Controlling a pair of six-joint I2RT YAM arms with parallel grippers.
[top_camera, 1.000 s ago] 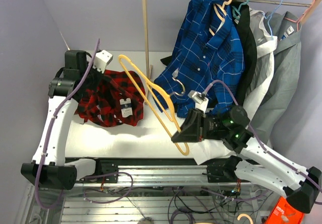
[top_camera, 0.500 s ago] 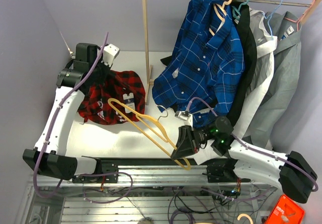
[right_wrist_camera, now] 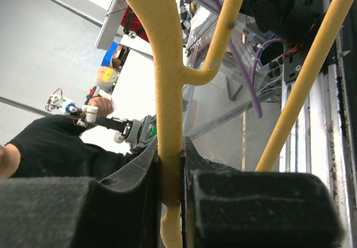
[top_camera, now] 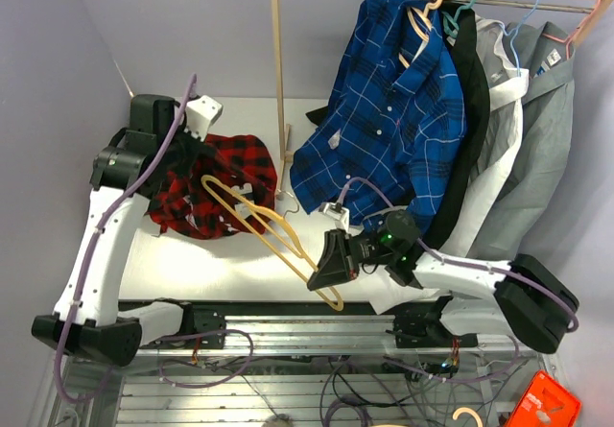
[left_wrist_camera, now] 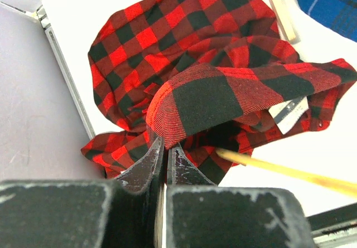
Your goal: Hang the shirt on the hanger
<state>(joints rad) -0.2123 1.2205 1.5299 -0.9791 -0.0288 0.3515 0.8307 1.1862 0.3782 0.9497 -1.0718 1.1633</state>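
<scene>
The shirt lies bunched in the upper left of the top view, on the white table just left of the wooden rack post. In the left wrist view a fold of its red-and-black cloth rises from the heap to the left gripper, whose 2 fingers are pressed together on the fold's edge with only a sliver of gap between them. The white label peeks out under that fold at the right of the frame. The hanger slants from centre left down toward the bottom centre of the top view; its upper end overlaps the shirt's lower right edge, though whether it touches the cloth I cannot tell, and one yellow bar crosses the lower right of the left wrist view just below the cloth. The right gripper grips the hanger near its lower end; in the right wrist view the fingers close tight on a yellow bar running up the middle of the frame. At the upper right of the top view a blue plaid shirt and a grey shirt hang from the rack.
</scene>
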